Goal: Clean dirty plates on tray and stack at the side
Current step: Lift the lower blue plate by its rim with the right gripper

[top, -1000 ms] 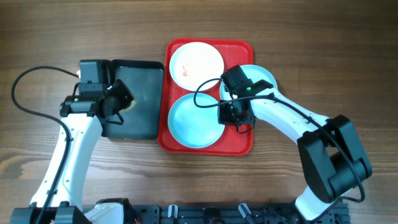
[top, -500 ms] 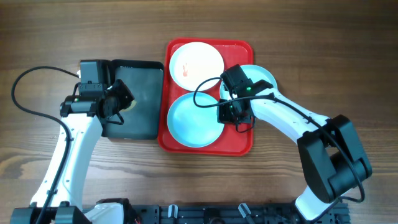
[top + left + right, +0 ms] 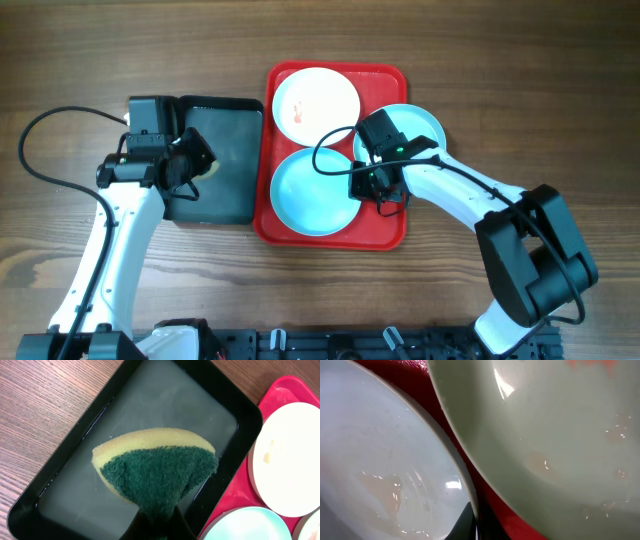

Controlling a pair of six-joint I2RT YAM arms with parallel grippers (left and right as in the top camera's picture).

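Observation:
On the red tray lie a white plate with orange smears at the back and a pale blue plate at the front. A second pale blue plate overhangs the tray's right rim. My right gripper is shut on the right rim of the front pale blue plate, and its dark fingertips pinch that rim low in the right wrist view. A smeared plate lies beside it. My left gripper holds a green and yellow sponge above the black tray.
The black tray holds shallow water and sits against the red tray's left side. Bare wooden table surrounds both trays. The left arm's cable loops over the table at far left.
The right gripper has edged slightly left along the front plate's rim. The left arm and sponge have not moved.

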